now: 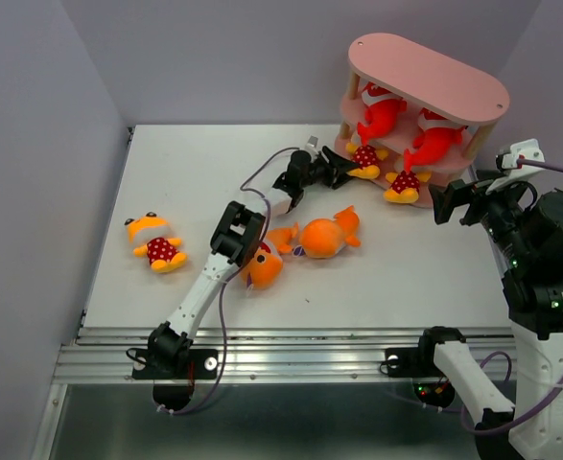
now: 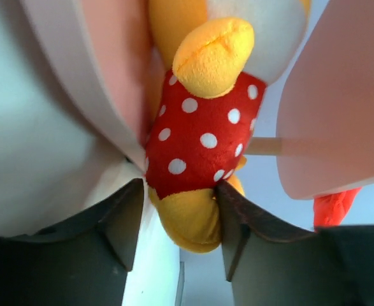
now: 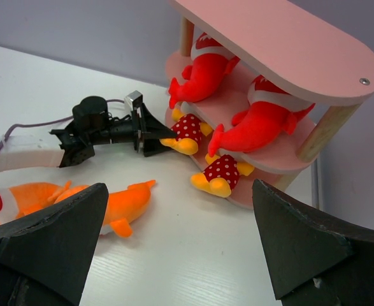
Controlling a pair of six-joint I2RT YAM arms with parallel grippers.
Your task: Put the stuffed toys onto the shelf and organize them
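The pink shelf (image 1: 434,72) stands at the back right. Two red sharks (image 1: 385,115) (image 1: 433,142) lie on its middle board. Two yellow toys in red dotted parts (image 1: 365,158) (image 1: 406,184) sit on the bottom board. My left gripper (image 1: 343,171) is at the left one (image 2: 199,140), open around its foot: one finger touches it, the other stands apart. Two orange sharks (image 1: 324,237) (image 1: 262,265) lie mid-table under the left arm. A third dotted toy (image 1: 156,244) lies at the far left. My right gripper (image 1: 449,203) hovers open and empty, right of the shelf's foot.
The shelf's top board (image 3: 282,44) is bare, with light wooden posts (image 3: 314,137) between the tiers. The left arm's cable (image 1: 262,177) loops over the table behind the orange sharks. Grey walls close in the left and back sides.
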